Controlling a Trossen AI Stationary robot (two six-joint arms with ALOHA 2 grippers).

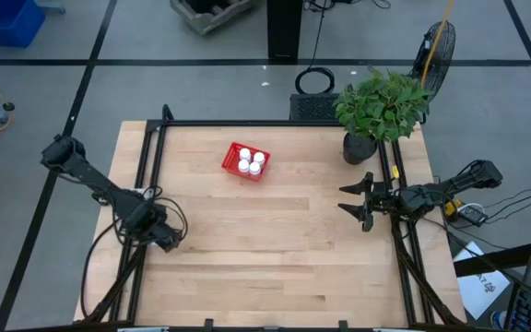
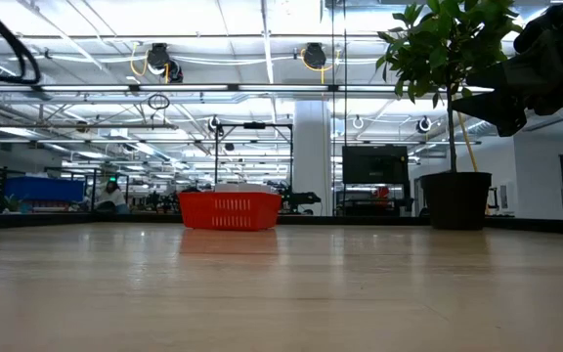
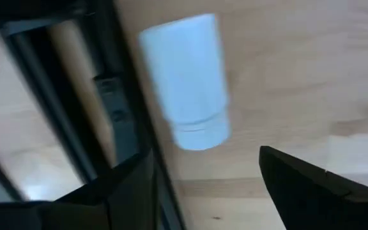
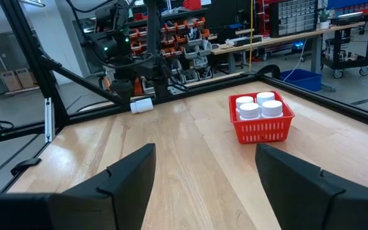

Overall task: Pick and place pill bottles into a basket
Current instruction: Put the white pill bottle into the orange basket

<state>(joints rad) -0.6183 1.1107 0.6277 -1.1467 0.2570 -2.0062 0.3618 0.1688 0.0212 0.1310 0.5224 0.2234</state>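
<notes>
Four bottles (image 1: 250, 161) stand upright in the red basket (image 1: 232, 152), which sits toward the far middle of the table (image 1: 275, 249); caps counted in both the high and right wrist views. The fifth bottle (image 3: 189, 80) lies on its side on the wood by the table's left edge rail, just ahead of the left gripper (image 3: 203, 185). That gripper's fingers stand apart with nothing between them; the bottle is beyond the tips, not touching either finger as far as the left wrist view shows. Step in hand, by my reading: picking the last bottle. Next move likely needs the left gripper to advance so the fingers straddle the bottle's body, close, lift, then carry to the basket, where only a small gap remains. The right gripper (image 1: 358, 198) waits near the plant pot (image 1: 359, 148) at the right edge, open and empty. Count: five bottles, one basket, one potted plant.
</notes>
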